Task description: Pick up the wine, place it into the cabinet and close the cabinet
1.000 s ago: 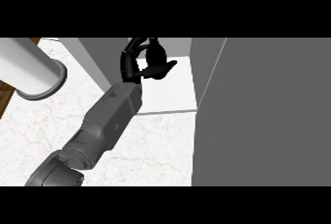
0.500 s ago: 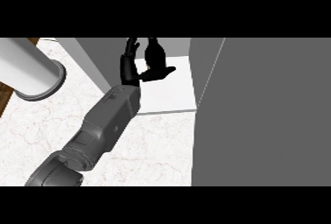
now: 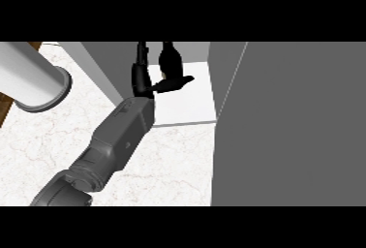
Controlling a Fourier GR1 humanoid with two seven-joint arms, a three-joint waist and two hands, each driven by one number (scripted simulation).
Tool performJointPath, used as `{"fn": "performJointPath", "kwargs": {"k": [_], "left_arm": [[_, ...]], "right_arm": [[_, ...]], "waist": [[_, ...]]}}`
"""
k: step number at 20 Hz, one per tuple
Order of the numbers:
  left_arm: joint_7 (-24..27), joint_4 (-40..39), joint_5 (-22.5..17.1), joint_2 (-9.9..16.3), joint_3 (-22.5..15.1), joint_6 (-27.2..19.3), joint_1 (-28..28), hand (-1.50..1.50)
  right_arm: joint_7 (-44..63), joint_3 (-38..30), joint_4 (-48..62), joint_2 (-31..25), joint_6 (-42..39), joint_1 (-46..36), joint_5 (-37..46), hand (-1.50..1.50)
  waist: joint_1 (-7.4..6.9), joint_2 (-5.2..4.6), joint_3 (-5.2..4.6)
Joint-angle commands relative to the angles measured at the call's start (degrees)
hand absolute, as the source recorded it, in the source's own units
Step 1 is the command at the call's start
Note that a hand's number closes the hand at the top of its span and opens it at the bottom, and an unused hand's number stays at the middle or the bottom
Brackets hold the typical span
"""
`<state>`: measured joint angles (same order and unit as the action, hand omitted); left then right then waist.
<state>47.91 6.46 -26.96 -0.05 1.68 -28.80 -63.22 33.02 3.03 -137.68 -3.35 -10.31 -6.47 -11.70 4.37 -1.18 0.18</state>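
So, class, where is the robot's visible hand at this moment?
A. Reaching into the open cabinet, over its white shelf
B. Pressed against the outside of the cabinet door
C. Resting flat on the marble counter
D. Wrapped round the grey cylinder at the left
A: the left hand extends into the cabinet, above its white shelf.

Kitchen: marble counter point(image 3: 164, 160), cabinet point(image 3: 300, 126)

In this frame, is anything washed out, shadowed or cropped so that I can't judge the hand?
Head view: lighting is flat, no glare; the cabinet floor reads bright white, so the black left hand stands out, but its fingertips are cropped at the top; the grey door blocks the right side.
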Motion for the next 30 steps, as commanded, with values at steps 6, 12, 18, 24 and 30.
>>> {"fn": "performJointPath", "kwargs": {"k": [6, 12, 18, 24, 30], "left_arm": [[2.42, -0.55, 0.19, 0.05, 0.38, 4.77, 2.2, -1.5], [2.9, -0.92, 0.98, 0.05, -0.38, 8.63, 4.13, -1.5], [2.8, -0.09, -1.63, 0.05, -0.99, 10.04, 4.64, -1.5], [4.67, 2.07, -4.82, 0.05, -1.95, 12.24, 6.07, -1.5], [2.39, 6.81, -9.51, 0.05, -7.81, 13.45, 9.57, -1.5]], "right_arm": [[-0.24, -0.94, -1.94, -0.59, -1.23, 1.16, -2.33, -1.5], [3.15, 0.1, -4.66, 0.34, 1.34, 0.55, -2.54, -1.5], [-0.42, 3.01, -2.4, 1.62, 0.07, 3.17, -0.15, -1.5], [2.08, 1.4, -2.33, 0.47, 1.41, -0.73, -0.83, -1.5], [4.48, 0.93, -3.92, 0.28, 2.98, -1.12, -0.97, -1.5]], "waist": [[-0.23, -0.24, -0.24], [-0.96, 0.1, -0.26], [-0.14, 0.36, -0.24], [-0.62, 0.52, -0.26], [-1.55, 1.04, -0.23]]}}
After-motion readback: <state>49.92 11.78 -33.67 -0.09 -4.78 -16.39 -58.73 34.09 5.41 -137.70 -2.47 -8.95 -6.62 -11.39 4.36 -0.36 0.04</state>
